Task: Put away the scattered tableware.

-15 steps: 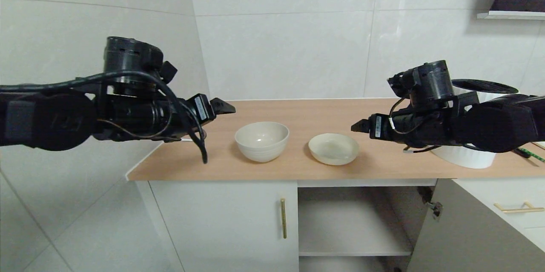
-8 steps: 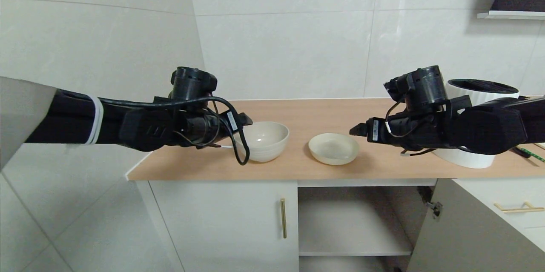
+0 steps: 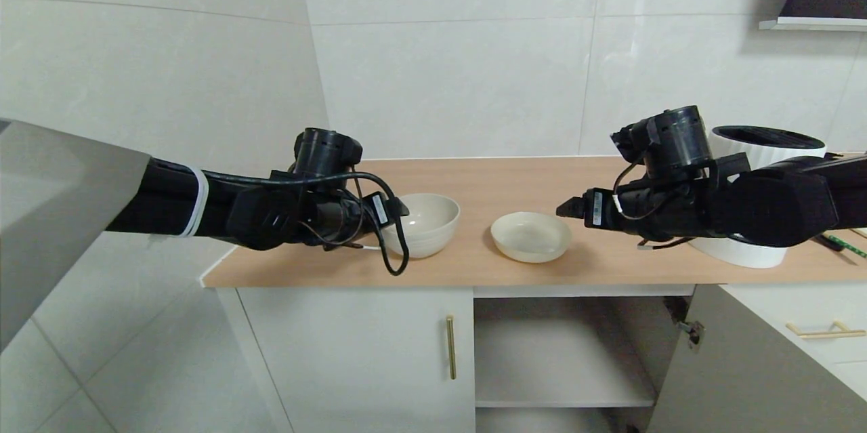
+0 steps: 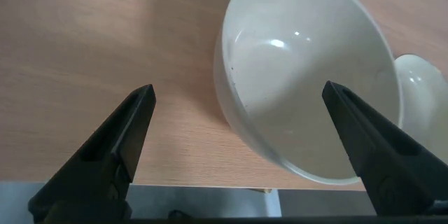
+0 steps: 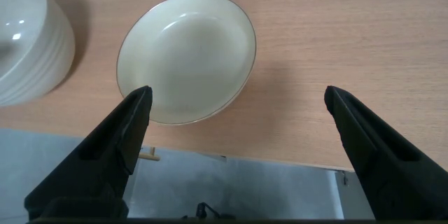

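Two cream dishes stand on the wooden counter (image 3: 515,179): a deep ribbed bowl (image 3: 425,221) and, to its right, a shallow bowl (image 3: 532,236). My left gripper (image 3: 398,209) is open right at the deep bowl's left side; in the left wrist view its fingers (image 4: 105,161) straddle the near rim of the deep bowl (image 4: 308,105). My right gripper (image 3: 566,206) hovers open just right of the shallow bowl, slightly above it. In the right wrist view the gripper (image 5: 238,98) has the shallow bowl (image 5: 185,56) partly between its fingers, with the deep bowl (image 5: 28,42) beyond.
A white pot (image 3: 745,246) with a dark rim stands behind my right arm. Below the counter, the right cabinet door (image 3: 738,379) hangs open onto a bare shelf (image 3: 562,396); the left door (image 3: 359,352) is closed. A tiled wall bounds the counter's left end.
My left arm has stretched forward and dropped, bringing its gripper from above the counter, up and left of the deep bowl, to the bowl's side. The right gripper has barely shifted.
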Tool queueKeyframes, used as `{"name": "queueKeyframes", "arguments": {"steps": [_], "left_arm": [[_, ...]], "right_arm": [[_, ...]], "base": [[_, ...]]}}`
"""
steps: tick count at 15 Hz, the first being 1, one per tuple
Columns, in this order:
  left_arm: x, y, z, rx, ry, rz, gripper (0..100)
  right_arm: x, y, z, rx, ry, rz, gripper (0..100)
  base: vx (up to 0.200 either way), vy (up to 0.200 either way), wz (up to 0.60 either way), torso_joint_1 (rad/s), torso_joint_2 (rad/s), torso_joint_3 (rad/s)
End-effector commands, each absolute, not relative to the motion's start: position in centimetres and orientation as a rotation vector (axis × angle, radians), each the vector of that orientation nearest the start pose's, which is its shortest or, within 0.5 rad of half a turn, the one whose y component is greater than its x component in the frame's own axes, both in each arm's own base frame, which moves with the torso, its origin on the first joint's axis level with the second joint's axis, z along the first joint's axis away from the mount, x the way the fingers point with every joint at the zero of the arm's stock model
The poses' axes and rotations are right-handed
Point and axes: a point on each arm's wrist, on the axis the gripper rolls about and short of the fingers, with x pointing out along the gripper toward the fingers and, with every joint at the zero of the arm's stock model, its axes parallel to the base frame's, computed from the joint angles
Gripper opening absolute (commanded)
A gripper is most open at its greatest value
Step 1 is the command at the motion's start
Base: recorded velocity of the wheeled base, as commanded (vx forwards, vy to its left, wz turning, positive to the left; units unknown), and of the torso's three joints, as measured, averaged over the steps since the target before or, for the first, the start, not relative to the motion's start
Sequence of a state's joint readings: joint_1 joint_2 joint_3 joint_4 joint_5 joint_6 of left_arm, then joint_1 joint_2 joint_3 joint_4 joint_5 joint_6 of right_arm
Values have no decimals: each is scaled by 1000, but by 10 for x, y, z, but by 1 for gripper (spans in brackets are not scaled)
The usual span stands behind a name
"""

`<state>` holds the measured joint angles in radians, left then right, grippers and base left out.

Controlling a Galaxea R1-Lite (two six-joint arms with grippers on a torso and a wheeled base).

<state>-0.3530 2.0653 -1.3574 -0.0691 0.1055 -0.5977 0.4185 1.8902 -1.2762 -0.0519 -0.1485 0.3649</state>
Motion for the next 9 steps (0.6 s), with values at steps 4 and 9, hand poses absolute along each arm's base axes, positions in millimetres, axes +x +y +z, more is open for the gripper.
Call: {"name": "queueKeyframes", "arguments": {"steps": [4,9], "left_arm": [[382,-141,144,-427,679,-49,0],[372,-137,166,-440,635,-63,0]], "right_arm": [[336,146,193,198,575,161,100],[336,146,194,199,571,162,100]], "base": [[0,0,0,0,0,0],[0,0,0,0,0,0]]}}
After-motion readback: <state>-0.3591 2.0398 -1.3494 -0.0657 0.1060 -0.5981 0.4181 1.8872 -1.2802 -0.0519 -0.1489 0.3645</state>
